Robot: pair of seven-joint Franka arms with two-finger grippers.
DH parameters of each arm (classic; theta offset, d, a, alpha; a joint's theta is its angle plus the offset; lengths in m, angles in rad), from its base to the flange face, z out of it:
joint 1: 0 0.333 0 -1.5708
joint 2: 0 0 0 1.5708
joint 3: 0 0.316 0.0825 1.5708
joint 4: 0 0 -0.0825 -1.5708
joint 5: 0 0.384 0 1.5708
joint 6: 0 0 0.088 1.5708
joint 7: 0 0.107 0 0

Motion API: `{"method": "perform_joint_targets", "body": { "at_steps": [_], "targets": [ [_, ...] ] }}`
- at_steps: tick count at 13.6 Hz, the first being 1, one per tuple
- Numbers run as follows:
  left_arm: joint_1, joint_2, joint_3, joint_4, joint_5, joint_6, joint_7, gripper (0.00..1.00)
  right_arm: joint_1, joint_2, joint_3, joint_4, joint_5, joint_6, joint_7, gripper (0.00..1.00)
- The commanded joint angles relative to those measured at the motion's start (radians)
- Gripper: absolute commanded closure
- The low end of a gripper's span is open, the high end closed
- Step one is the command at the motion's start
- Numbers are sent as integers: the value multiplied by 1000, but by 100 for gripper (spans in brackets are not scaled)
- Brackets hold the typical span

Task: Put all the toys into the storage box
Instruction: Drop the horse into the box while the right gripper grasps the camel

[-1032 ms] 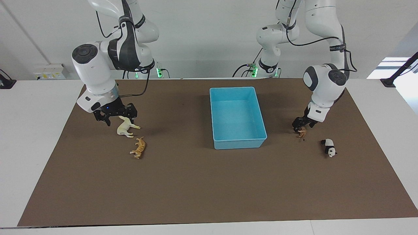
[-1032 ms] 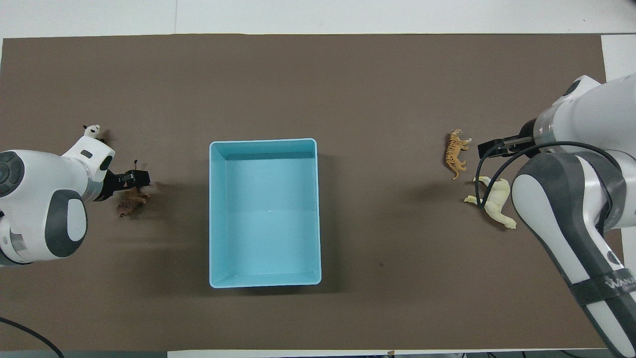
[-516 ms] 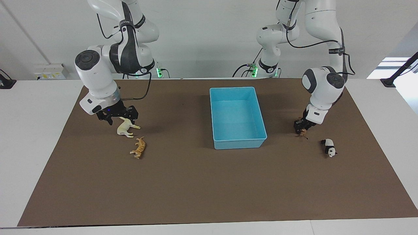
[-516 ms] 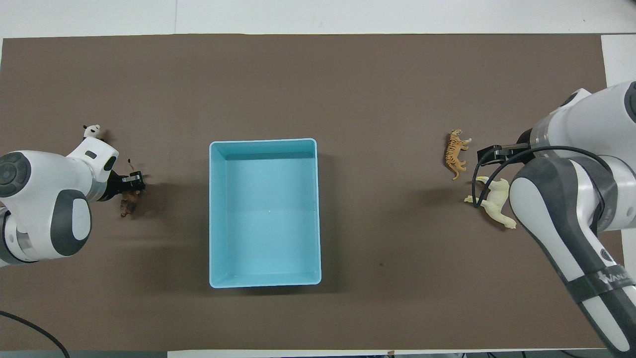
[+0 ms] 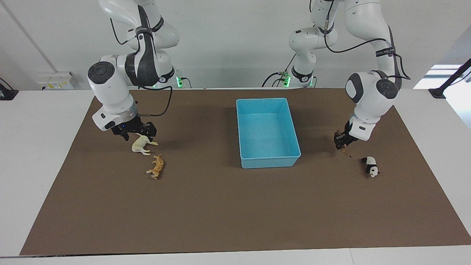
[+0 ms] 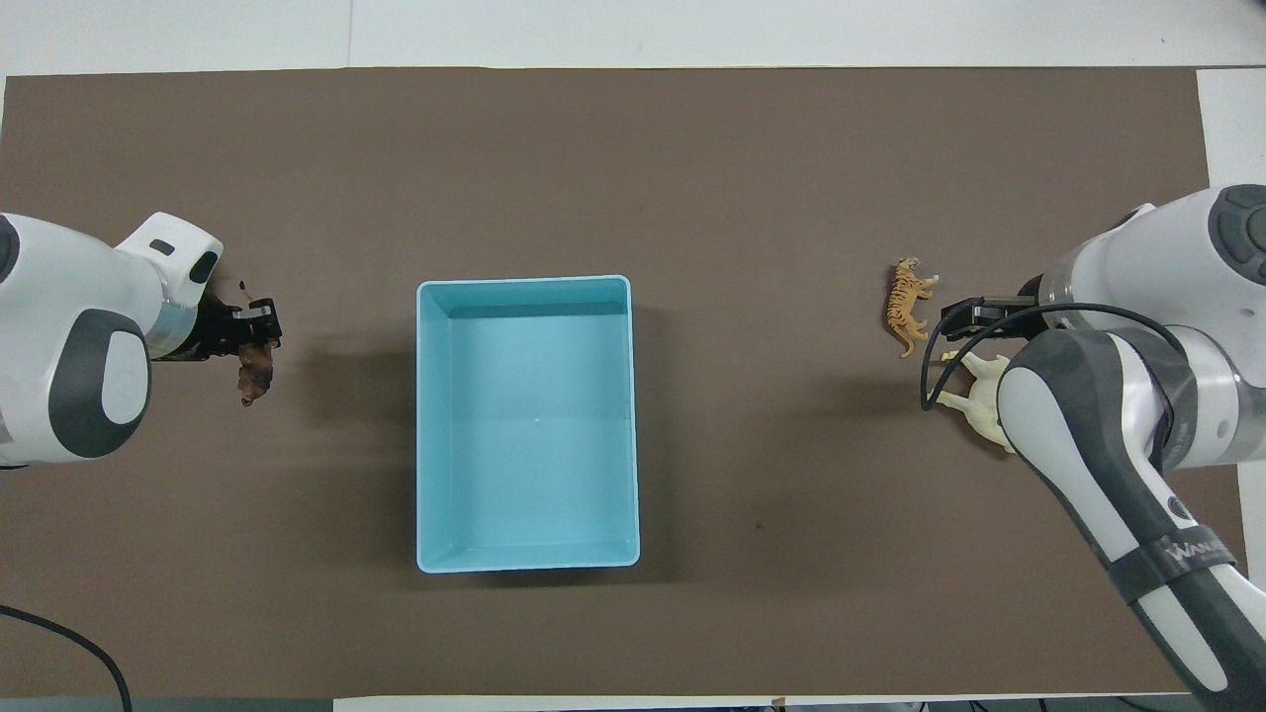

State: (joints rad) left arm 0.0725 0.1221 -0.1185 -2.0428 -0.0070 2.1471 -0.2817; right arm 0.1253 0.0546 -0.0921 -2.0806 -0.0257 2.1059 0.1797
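Toys are lying in 2 pairs at the 2 ends of the desk (image 5: 220, 221), with the blue box (image 5: 268, 161) sitting between them, so each arm is working its own end and neither is needing to cross over.

Going from the robots' edge outward: the box is starting closest to the robots, and nothing is lying in it. At the right arm's end the white horse (image 5: 141, 144) is lying on its side on the brown mat. The right claw (image 5: 134, 130) is hanging just over the horse's back with its fingers spread wide, holding nothing; in my judgement it is lining up to close around the body. A little farther out, just beside the horse, the orange tiger (image 5: 156, 166) is lying flat and untouched.

At the left arm's end, the left claw (image 5: 341, 141) is pinching the brown animal (image 6: 253, 368), fingers partly closed on it. The figure is dangling below the fingertips and, in the facing view, appears to be just clear of the mat. I judge the carry to the box to be the next step. Farther out again, the panda (image 5: 371, 166) is lying on its side, near the left claw but apart from it.

All 4 toys are outside the box.
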Motion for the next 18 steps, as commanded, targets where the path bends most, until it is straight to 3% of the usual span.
{"method": "perform_joint_targets", "body": {
  "at_steps": [1,3,6,10,11,12,13,14,18],
  "targets": [
    [-115,10,5,154,-27,-168,-190,100,-15,-12,3,-85,4,62,105,0],
    [-193,-1,2,206,-63,-220,-342,100,-44,-7,5,-96,4,71,151,0],
    [-363,-15,-3,187,-65,-184,-572,100,-73,4,5,-137,4,135,228,0],
    [-448,-90,-4,11,-65,-57,-600,100,-118,7,5,-189,4,167,241,0],
    [-453,-97,-4,-12,-65,-41,-600,88,-121,7,5,-203,4,171,238,0],
    [-454,-99,-4,-11,-65,-47,-603,37,-127,7,5,-216,4,189,238,0],
    [-459,-98,-4,-4,-65,-50,-603,7,-125,5,5,-238,4,225,239,0],
    [-461,-98,-4,3,-65,-53,-605,0,-125,5,5,-246,4,235,238,0],
    [-418,-121,10,44,-53,-105,-577,0,-115,7,5,-263,4,259,228,0]
  ]
}}
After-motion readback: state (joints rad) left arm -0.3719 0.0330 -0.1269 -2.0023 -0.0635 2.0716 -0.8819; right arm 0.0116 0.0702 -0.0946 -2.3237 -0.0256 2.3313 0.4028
